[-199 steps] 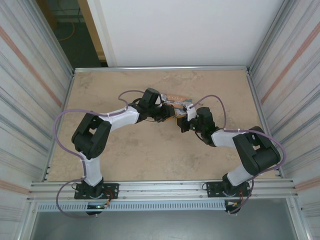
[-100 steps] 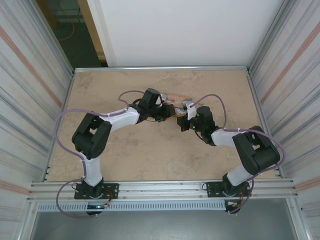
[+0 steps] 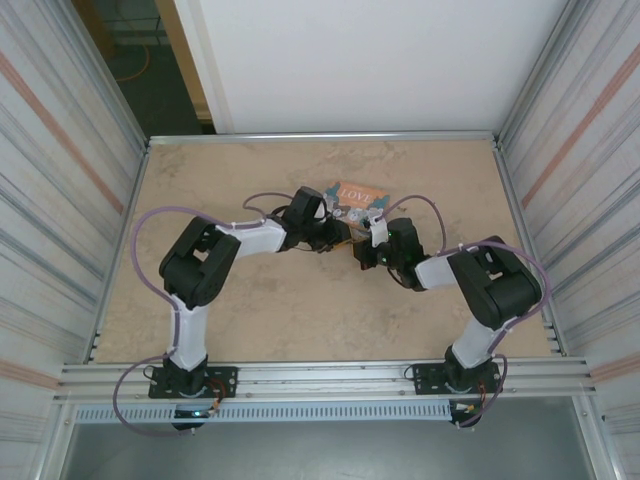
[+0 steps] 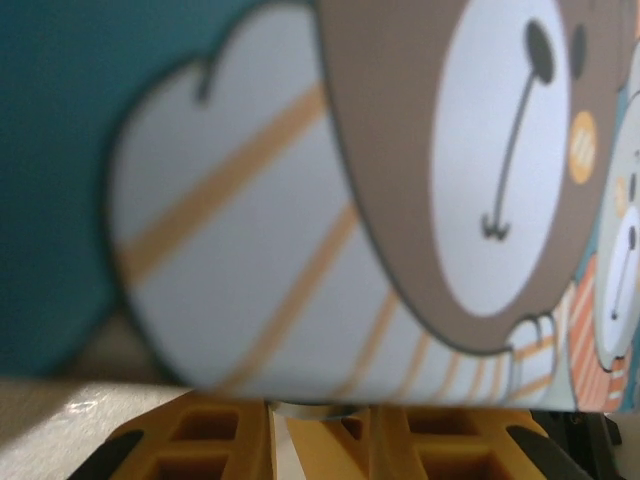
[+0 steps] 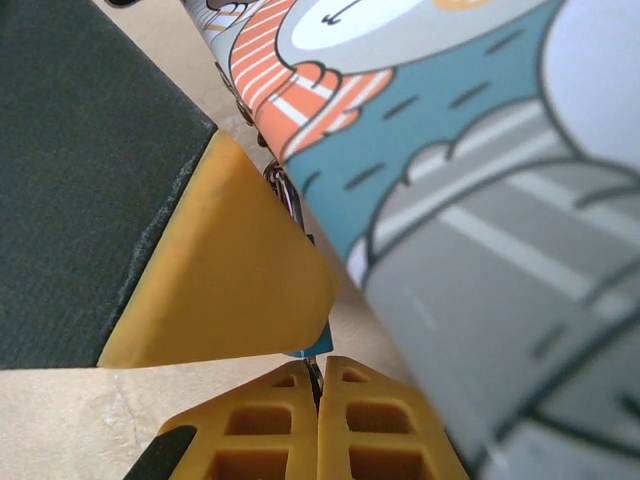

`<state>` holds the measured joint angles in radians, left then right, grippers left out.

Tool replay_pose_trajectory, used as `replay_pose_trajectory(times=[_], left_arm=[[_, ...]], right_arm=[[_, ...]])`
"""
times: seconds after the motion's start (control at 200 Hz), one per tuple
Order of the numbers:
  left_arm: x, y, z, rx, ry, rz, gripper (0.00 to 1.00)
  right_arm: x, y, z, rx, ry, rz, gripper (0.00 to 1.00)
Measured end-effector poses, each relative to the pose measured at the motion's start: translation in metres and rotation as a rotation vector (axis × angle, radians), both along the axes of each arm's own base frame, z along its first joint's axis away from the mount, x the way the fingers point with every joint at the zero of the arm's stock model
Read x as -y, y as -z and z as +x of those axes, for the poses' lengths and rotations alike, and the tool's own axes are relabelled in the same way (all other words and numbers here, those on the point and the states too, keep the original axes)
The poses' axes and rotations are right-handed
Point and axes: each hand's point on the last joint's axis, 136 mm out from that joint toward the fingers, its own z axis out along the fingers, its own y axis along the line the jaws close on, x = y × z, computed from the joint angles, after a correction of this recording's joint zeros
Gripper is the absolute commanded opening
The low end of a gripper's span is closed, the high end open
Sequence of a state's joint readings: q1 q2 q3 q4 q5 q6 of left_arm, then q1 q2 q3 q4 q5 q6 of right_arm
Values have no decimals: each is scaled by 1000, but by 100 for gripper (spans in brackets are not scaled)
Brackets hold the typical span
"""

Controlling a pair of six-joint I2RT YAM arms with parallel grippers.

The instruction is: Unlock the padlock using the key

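Observation:
The tiny blue padlock peeks out from under a yellow finger of my left gripper, just in front of the "LOVE" tin. In the left wrist view the left gripper is shut on a small silvery metal part, right below the tin's bear picture. My right gripper is shut on a thin dark key whose tip reaches the padlock's blue edge. From above, the right gripper meets the left one tip to tip. Most of the padlock is hidden.
The tin leans close over both grippers and blocks the far side. Bare beige table lies in front of the arms. Metal walls close in left and right, and a rail runs along the near edge.
The tin has turned so its lid faces the top camera. Both arms' elbows have swung inward toward the centre, and the grippers stay together at the tin's front.

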<state>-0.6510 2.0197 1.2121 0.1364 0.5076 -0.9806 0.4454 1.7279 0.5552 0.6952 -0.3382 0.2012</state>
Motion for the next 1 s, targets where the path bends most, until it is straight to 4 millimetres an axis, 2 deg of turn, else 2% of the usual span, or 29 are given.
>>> replay_pose_trajectory(times=[0.155, 0.296, 0.401, 0.521, 0.777, 1.002], left_arm=[[0, 1, 3, 17, 0, 0, 34], [4, -2, -3, 9, 36, -20, 42], [5, -1, -10, -13, 66, -30, 46], [2, -1, -17, -20, 78, -25, 49], [-27, -15, -28, 9, 48, -36, 50], [-56, -24, -20, 74, -47, -115, 50]], right_arm=[[0, 2, 3, 10, 5, 7, 0], [6, 8, 7, -4, 36, 6, 0], [12, 16, 6, -26, 58, -4, 0], [12, 17, 6, -30, 61, -2, 0], [13, 17, 3, -66, 63, 20, 0], [13, 12, -2, -163, 66, 82, 0]])
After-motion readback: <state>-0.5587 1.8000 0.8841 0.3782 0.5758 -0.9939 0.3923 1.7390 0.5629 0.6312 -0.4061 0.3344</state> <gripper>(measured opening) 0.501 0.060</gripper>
